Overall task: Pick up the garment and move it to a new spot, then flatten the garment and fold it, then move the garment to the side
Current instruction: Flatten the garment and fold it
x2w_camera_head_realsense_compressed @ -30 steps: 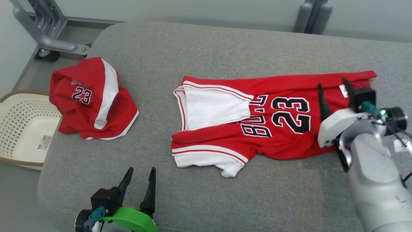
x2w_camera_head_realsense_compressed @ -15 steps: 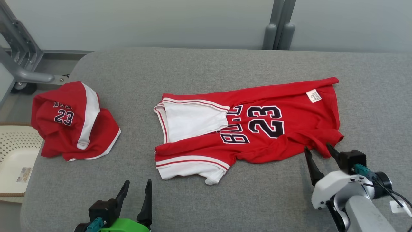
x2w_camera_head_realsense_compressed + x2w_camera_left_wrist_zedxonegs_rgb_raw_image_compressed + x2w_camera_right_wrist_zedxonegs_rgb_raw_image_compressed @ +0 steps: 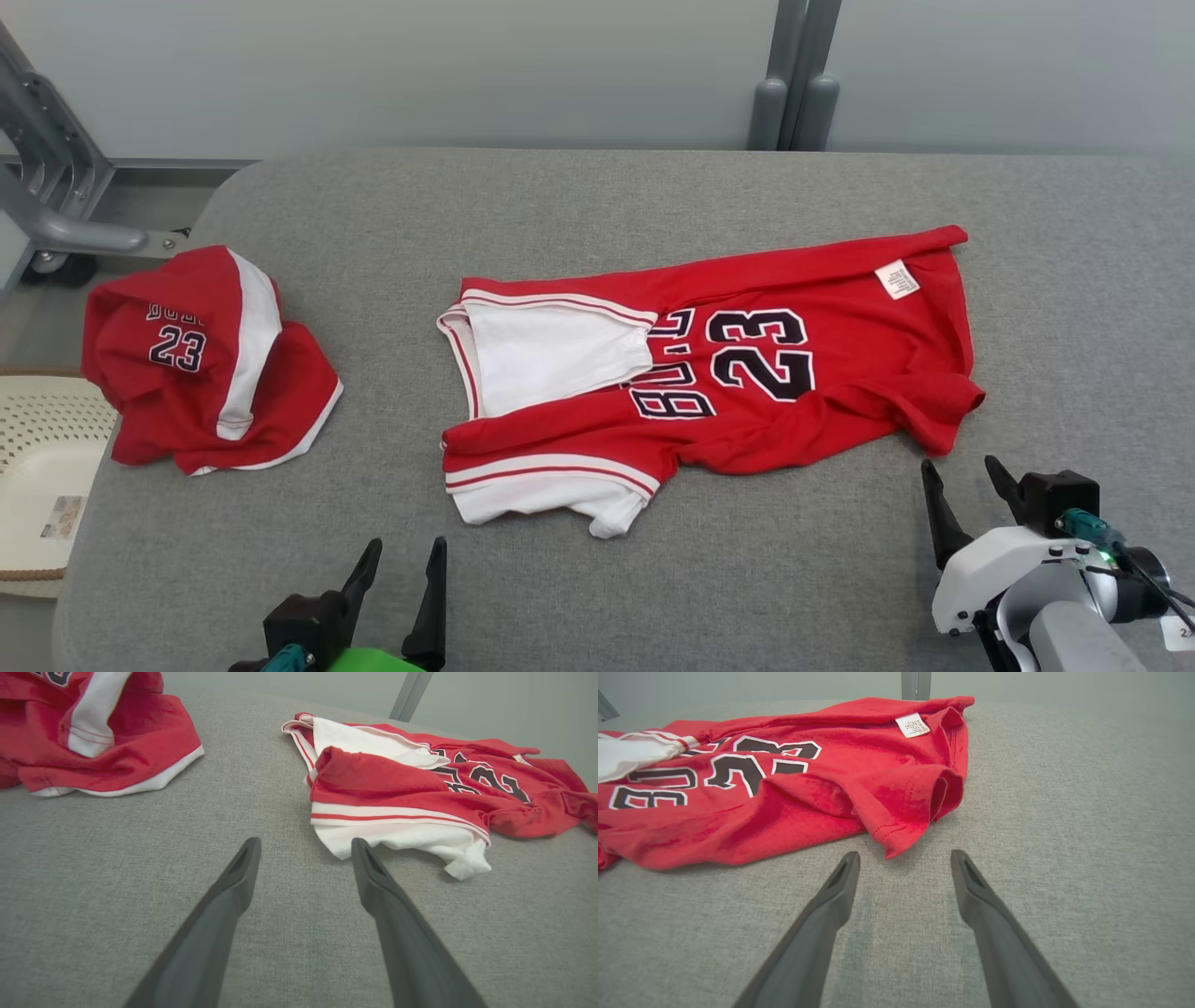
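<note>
Garment [image 3: 794, 420]: the red jersey with white trim and a black 23 lies spread but rumpled across the middle of the grey tabletop [image 3: 653, 205]. Its white-trimmed end points to the left of the head view, and its white label [image 3: 896, 279] sits near the cloth's upper right corner.

I have the right pincer [image 3: 959, 464] at the lower right of the head view, just below the garment's lower right corner. Its fingers are spread wide with nothing between them. In the right wrist view a red hem corner lies just ahead of that pincer [image 3: 904, 855], ungripped.

The left pincer [image 3: 407, 543] sits at the bottom edge, left of centre, equally wide apart and empty over bare fabric. In its wrist view, that pincer [image 3: 304, 842] is near the garment's white lower corner.

Further out, a second red jersey [image 3: 201, 364] is bunched at the tabletop's left edge. A cream perforated basket [image 3: 37, 467] stands beyond that edge, below it. A grey metal frame [image 3: 56, 215] fills the upper left, and a grey post [image 3: 794, 93] rises at the top.
</note>
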Robot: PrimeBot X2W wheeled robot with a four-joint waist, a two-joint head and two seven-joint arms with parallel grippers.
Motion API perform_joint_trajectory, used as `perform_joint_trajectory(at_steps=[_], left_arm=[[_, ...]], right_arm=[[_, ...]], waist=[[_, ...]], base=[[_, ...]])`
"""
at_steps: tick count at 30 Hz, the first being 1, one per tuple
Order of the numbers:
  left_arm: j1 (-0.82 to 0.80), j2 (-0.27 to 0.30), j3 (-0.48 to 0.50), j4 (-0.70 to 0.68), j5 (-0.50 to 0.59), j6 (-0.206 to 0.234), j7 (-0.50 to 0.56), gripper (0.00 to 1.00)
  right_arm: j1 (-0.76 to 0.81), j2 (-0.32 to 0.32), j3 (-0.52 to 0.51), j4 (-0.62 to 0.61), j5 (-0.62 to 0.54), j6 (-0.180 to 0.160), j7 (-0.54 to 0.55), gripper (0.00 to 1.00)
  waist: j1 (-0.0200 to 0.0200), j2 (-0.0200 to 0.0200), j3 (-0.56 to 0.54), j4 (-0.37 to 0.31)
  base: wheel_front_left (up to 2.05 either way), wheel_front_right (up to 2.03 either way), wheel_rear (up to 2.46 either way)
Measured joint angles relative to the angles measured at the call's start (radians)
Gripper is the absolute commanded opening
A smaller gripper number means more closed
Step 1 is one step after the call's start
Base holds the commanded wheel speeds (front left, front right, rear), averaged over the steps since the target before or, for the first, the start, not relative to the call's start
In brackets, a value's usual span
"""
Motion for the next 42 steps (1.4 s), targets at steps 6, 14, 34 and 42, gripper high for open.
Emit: perform_joint_trajectory(at_steps=[6,14,34,42], left_arm=[[-0.006,0.000,0.004,0.002,0.001,0.000,0.000,1.00],[-0.014,0.000,0.005,-0.002,0.002,0.000,0.000,1.00],[-0.023,0.000,0.020,0.001,0.010,0.000,0.000,1.00],[0.000,0.000,0.023,0.003,0.009,0.000,0.000,1.00]], right_arm=[[-0.030,-0.001,-0.017,0.053,0.010,0.000,0.000,1.00],[-0.055,0.001,0.003,0.056,0.030,0.000,0.000,1.00],[-0.058,-0.041,0.094,-0.064,0.128,0.000,0.000,0.00],[-0.046,-0.136,0.219,-0.161,0.247,0.000,0.000,0.00]], waist=[[0.0000,0.0000,0.020,0.024],[0.0000,0.0000,0.052,0.051],[0.0000,0.0000,0.052,0.021],[0.0000,0.0000,0.003,-0.048]], base=[[0.00,0.00,0.00],[0.00,0.00,0.00],[0.00,0.00,0.00],[0.00,0.00,0.00]])
